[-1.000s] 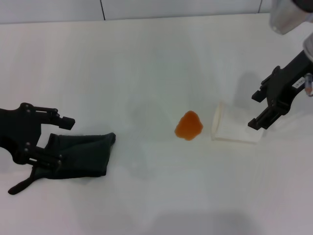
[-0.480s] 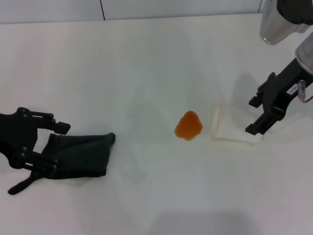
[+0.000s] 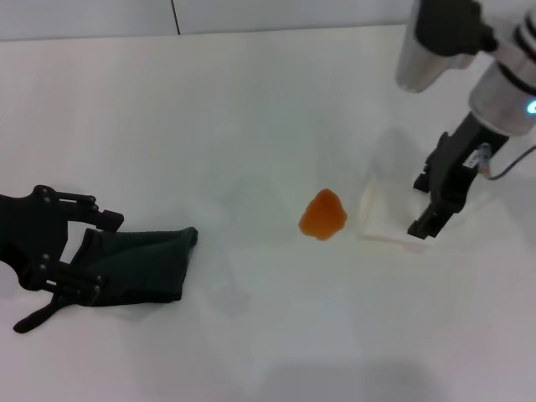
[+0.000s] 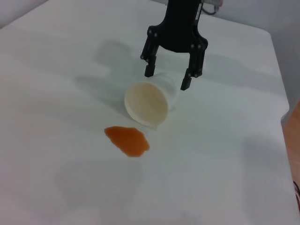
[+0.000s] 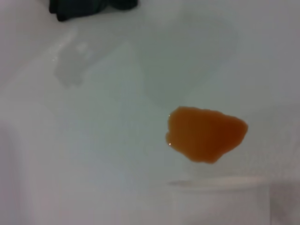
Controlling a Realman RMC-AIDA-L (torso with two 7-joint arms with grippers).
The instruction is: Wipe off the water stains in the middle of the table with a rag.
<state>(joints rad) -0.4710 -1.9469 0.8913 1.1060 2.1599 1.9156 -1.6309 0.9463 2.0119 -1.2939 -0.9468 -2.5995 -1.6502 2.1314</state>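
The water stain, an orange blotch (image 3: 323, 214), lies mid-table; it also shows in the left wrist view (image 4: 127, 140) and the right wrist view (image 5: 206, 133). The dark green-black rag (image 3: 138, 264) lies flat at the left of the white table (image 3: 251, 100), strap tail toward the front. My left gripper (image 3: 94, 254) is open, its fingers well above the rag's left end. My right gripper (image 3: 419, 206) is open, its fingers astride the closed end of a tipped white paper cup (image 3: 381, 219); the left wrist view shows this gripper too (image 4: 167, 79).
The cup (image 4: 147, 103) lies on its side with its mouth toward the stain, close beside it. The rag's corner shows at the edge of the right wrist view (image 5: 89, 5). The table's back edge meets a grey wall (image 3: 251, 12).
My right arm has swung left and lowered, so its open fingers now straddle the cup's closed end. The left gripper, the rag and the stain have hardly moved.
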